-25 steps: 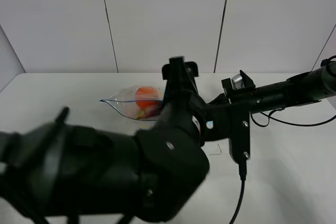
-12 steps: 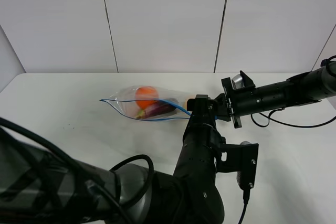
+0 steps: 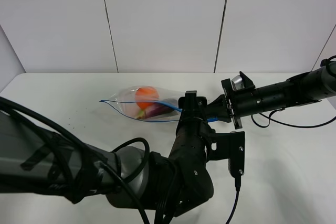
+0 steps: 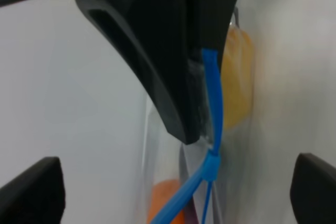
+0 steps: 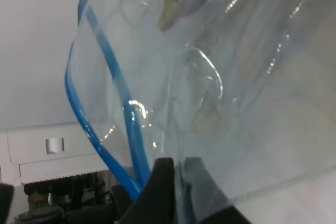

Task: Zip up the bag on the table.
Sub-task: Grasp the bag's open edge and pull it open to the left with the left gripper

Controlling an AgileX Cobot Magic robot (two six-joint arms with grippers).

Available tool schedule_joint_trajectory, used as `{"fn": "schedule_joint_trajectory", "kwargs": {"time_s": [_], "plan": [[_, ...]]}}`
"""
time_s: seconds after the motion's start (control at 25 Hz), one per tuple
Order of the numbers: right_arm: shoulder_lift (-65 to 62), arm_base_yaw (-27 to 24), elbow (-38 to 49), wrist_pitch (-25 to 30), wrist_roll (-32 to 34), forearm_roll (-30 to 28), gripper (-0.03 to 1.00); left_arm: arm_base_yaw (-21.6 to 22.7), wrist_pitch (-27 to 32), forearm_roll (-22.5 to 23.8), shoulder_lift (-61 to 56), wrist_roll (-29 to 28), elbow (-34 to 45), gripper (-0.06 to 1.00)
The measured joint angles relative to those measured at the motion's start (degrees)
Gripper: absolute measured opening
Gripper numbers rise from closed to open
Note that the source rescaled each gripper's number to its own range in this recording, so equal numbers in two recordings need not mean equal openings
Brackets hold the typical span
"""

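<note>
Right gripper (image 5: 176, 170) clamped on bag (image 3: 149, 106) end; left gripper (image 4: 173, 187) jaws wide apart

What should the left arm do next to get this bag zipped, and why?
Probably close the left gripper on the blue zipper strip just beside the right gripper. The right gripper pinches the end of the bag, and the open left fingers straddle the strip.

free table (image 3: 58, 108) left of the bag (image 3: 144, 100); left arm (image 3: 191, 129) and right arm (image 3: 273, 97) tight at its right end
</note>
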Motion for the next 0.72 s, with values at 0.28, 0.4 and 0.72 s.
{"fn": "schedule_joint_trajectory", "kwargs": {"time_s": [0.28,0.4,0.72], "plan": [[0.0,0.0,0.0,0.0,0.0,0.0,0.00,1.1,-2.0,0.1,0.0,-0.1,-0.1,0.85],[0.0,0.0,0.0,0.0,0.0,0.0,0.00,2.2,-2.3,0.1,0.0,0.0,-0.1,0.83],[0.0,0.0,0.0,0.0,0.0,0.0,0.00,3.1,-3.6,0.1,0.0,0.2,-0.1,0.69]]}}
